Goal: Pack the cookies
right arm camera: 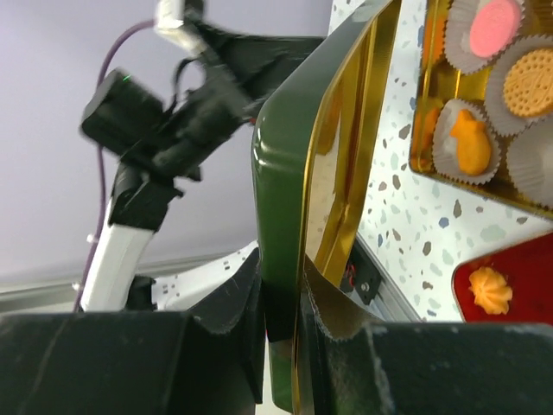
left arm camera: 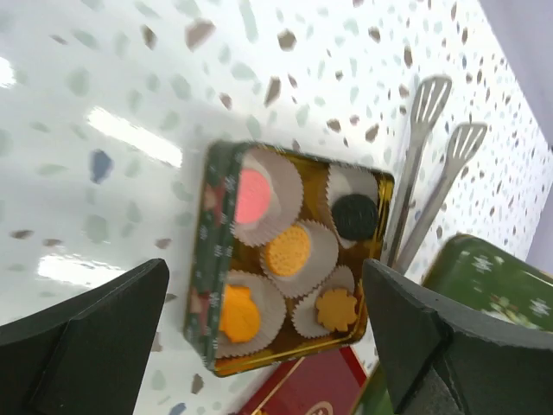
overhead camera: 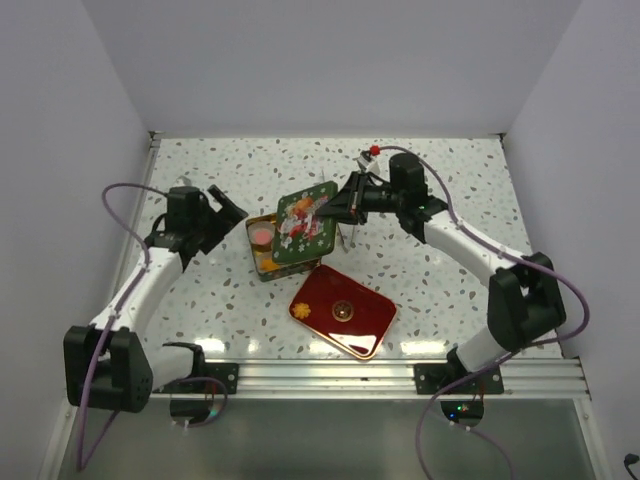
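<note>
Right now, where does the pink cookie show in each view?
Top external: pink cookie at the left end of the tin, centre of the picture.
Left wrist: pink cookie in the tin's upper-left cup, mid-frame.
Right wrist: pink cookie at the top right corner.
Shared landmark: red tray beside the tin.
</note>
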Robot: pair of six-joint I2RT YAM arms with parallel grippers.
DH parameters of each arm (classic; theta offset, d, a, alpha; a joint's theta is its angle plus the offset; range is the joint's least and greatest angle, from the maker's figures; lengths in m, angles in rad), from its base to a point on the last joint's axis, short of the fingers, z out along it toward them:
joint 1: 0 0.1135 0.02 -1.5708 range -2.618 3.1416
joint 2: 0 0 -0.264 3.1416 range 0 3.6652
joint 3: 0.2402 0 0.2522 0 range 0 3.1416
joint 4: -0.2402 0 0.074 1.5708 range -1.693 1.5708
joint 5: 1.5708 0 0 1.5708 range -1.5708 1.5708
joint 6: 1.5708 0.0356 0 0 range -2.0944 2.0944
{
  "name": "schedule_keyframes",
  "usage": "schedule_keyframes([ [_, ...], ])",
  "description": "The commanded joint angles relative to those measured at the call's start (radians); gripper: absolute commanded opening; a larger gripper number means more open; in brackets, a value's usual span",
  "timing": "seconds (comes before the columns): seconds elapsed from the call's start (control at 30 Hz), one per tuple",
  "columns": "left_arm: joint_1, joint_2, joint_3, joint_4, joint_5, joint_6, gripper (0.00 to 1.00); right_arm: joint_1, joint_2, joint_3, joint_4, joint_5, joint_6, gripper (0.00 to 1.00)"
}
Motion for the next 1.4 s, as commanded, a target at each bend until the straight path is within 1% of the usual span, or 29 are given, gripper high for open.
schedule_keyframes([
  [0.0,0.098,-0.094,0.02,-0.097,-0.02,0.074,1.0,-0.002,0.105,0.084,0.182,-0.102,0.039,0.0],
  [0.03,0.12,-0.12,0.011,-0.103,-0.015,0.095,1.0,-0.001,0.167,0.113,0.199,-0.147,0.041,0.0],
  [0.07,0.125,-0.128,0.005,-0.106,-0.015,0.107,1.0,-0.002,0.204,0.128,0.199,-0.148,0.041,0.0],
  [0.1,0.125,-0.134,-0.005,-0.106,-0.002,0.117,1.0,-0.002,0.236,0.144,0.228,-0.195,0.047,0.0],
  [0.13,0.125,-0.141,-0.02,-0.108,0.005,0.121,1.0,-0.002,0.298,0.165,0.242,-0.214,0.054,0.0],
  [0.17,0.125,-0.142,-0.029,-0.106,0.011,0.129,1.0,-0.002,0.324,0.17,0.266,-0.228,0.068,0.0],
  [0.27,0.125,-0.159,-0.075,-0.079,0.046,0.13,1.0,-0.004,0.414,0.184,0.431,-0.29,0.142,0.0],
  [0.33,0.125,-0.167,-0.107,-0.05,0.071,0.129,1.0,-0.004,0.456,0.2,0.487,-0.33,0.194,0.0],
  [0.5,0.125,-0.142,-0.146,0.0,0.106,0.118,1.0,-0.002,0.576,0.249,0.555,-0.373,0.234,0.0],
  [0.6,0.125,-0.118,-0.158,0.029,0.115,0.112,1.0,-0.002,0.641,0.263,0.631,-0.383,0.29,0.0],
  [0.77,0.125,-0.069,-0.178,0.072,0.134,0.089,1.0,-0.002,0.706,0.285,0.638,-0.381,0.3,0.0],
  [0.87,0.125,-0.049,-0.192,0.099,0.138,0.08,0.99,-0.004,0.737,0.299,0.627,-0.384,0.295,0.08],
  [0.9,0.125,-0.047,-0.199,0.105,0.138,0.08,0.99,-0.004,0.743,0.305,0.622,-0.387,0.291,0.15],
  [0.93,0.125,-0.041,-0.204,0.112,0.138,0.074,0.99,-0.004,0.749,0.306,0.613,-0.389,0.286,0.21],
  [1.0,0.125,-0.036,-0.212,0.125,0.143,0.069,0.99,-0.005,0.752,0.315,0.558,-0.389,0.242,0.27],
  [1.03,0.125,-0.035,-0.218,0.13,0.144,0.068,0.99,-0.005,0.752,0.319,0.535,-0.39,0.222,0.34],
  [1.07,0.125,-0.035,-0.221,0.133,0.144,0.068,0.99,-0.007,0.752,0.322,0.482,-0.389,0.202,0.37],
  [1.13,0.125,-0.039,-0.226,0.135,0.144,0.064,0.99,-0.011,0.752,0.335,0.429,-0.389,0.139,0.42],
  [1.17,0.125,-0.044,-0.229,0.129,0.144,0.066,0.99,-0.013,0.751,0.338,0.389,-0.387,0.11,0.46],
  [1.33,0.125,-0.068,-0.235,0.118,0.131,0.064,0.99,-0.039,0.728,0.339,0.299,-0.372,0.047,0.48],
  [1.37,0.125,-0.068,-0.235,0.119,0.132,0.061,0.99,-0.042,0.722,0.339,0.241,-0.366,0.007,0.48],
])
